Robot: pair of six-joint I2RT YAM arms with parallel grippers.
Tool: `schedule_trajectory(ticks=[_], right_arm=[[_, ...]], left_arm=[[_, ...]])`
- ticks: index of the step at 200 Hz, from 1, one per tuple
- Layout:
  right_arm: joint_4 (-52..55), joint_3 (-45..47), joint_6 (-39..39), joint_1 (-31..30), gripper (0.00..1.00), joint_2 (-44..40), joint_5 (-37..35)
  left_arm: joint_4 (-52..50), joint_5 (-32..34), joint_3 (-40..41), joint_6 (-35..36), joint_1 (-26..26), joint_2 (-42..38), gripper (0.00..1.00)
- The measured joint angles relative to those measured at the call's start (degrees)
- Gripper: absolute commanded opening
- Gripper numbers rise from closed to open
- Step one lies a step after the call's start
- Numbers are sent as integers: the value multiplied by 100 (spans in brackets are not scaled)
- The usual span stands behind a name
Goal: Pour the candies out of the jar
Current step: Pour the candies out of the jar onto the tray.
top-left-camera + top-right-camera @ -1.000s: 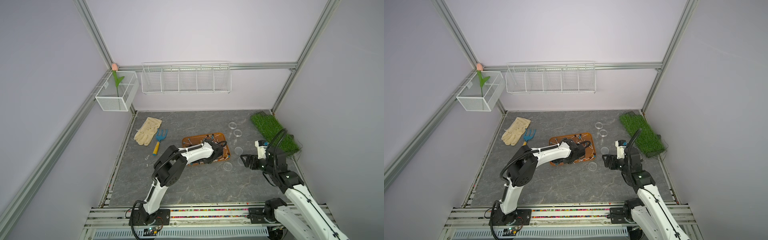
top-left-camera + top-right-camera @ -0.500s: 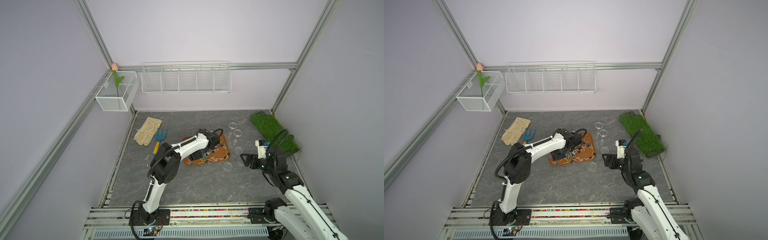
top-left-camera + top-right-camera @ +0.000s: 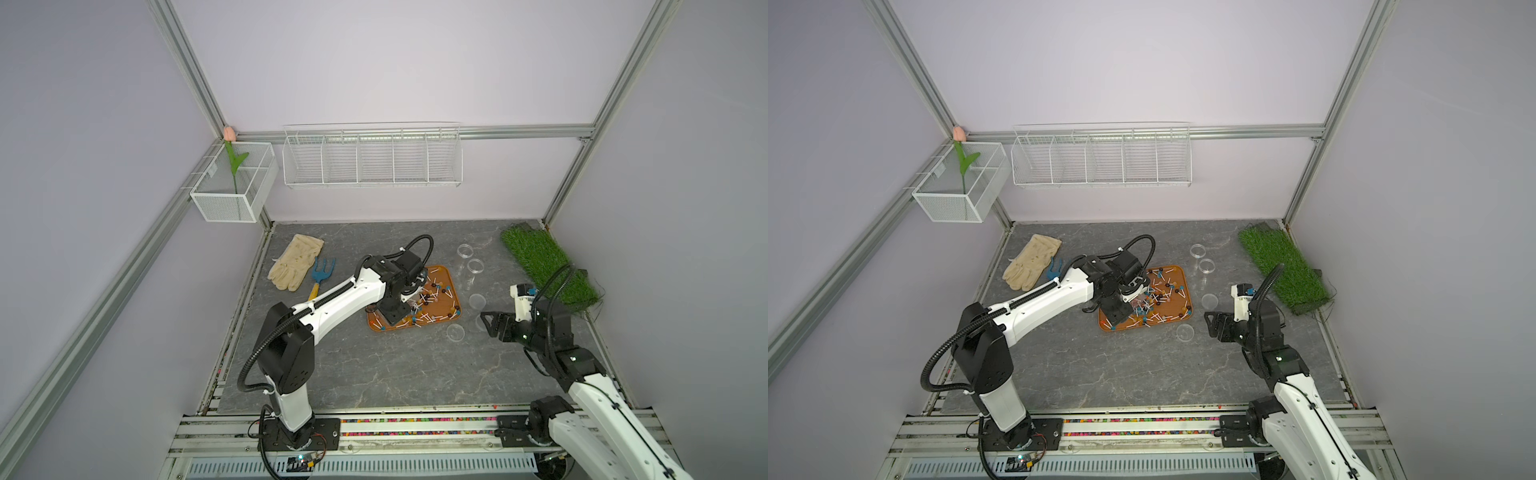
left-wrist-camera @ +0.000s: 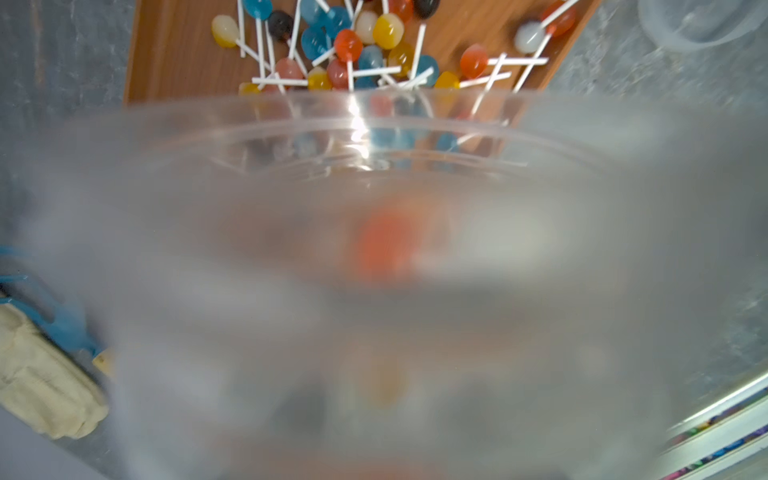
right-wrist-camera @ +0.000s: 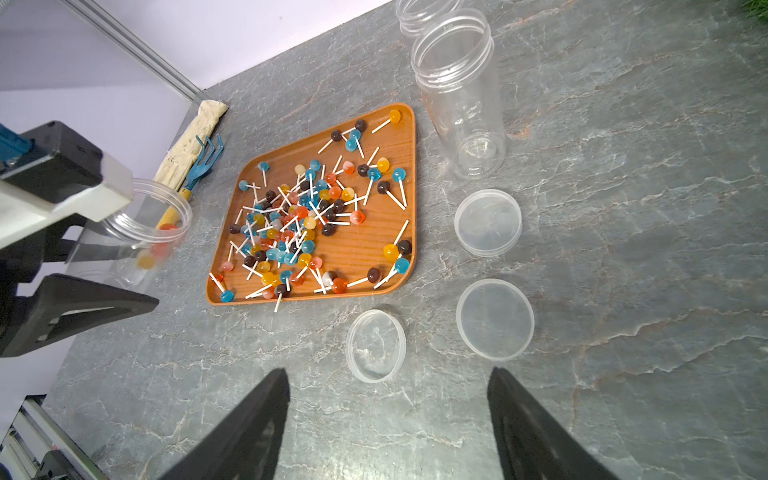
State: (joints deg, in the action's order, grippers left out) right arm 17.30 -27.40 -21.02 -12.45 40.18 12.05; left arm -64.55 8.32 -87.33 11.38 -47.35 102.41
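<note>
My left gripper [image 3: 409,296] is shut on a clear jar [image 5: 145,232], which it holds tilted over the left part of an orange-brown tray [image 5: 399,124]. In the left wrist view the jar [image 4: 374,199] fills most of the frame as a blur. A few candies [image 5: 160,245] still lie inside it. Many candies [image 5: 299,216], blue, brown, orange, yellow and pink on white sticks, lie spread over the tray, also seen as candies [image 3: 432,297] in both top views. My right gripper [image 5: 388,371] stands open and holds nothing, to the right of the tray [image 3: 1179,274] over the stone floor.
Two empty clear jars [image 5: 457,91] stand beyond the tray's right side. Three clear lids [image 5: 488,222] lie between the tray and my right gripper. A beige glove [image 3: 296,262] and a blue hand rake [image 3: 322,272] lie at the left. A green grass mat [image 3: 544,266] lies along the right wall.
The left arm, which lay across the tray, has drawn its wrist back toward the tray's left side with the jar. Candies now lie uncovered on the tray. The right arm has not moved.
</note>
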Motion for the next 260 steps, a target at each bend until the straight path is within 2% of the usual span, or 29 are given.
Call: schedule_trajectory(ticks=[21, 44, 54, 76, 110, 141, 202, 229, 260], right_arm=[[-2, 0, 0, 0, 78, 0, 0], [-13, 0, -13, 0, 78, 11, 0], [-28, 0, -26, 0, 78, 22, 0], [-46, 0, -68, -2, 78, 44, 0], [-44, 2, -103, -2, 78, 44, 0], [-46, 24, -109, -2, 78, 44, -2], [-52, 72, -109, -2, 78, 87, 2], [-26, 72, -111, -2, 78, 79, 13], [339, -55, -107, -4, 78, 26, 168]], left_arm=[[-396, 1123, -404, -37, -168, 415, 48], [-1051, 3130, -789, -31, -640, 1320, 48], [-1311, 3779, -787, -15, -828, 1716, 50], [-1547, 4527, -787, 72, -1080, 2232, 52], [-1668, 5289, -798, 286, -1064, 2135, 52], [-1687, 5635, -793, 428, -1045, 2090, 53], [-1694, 5737, -614, 481, -1045, 1860, 54], [-1578, 5016, -621, 264, -990, 1646, 54], [-859, 3788, -525, -55, -822, 662, 54]])
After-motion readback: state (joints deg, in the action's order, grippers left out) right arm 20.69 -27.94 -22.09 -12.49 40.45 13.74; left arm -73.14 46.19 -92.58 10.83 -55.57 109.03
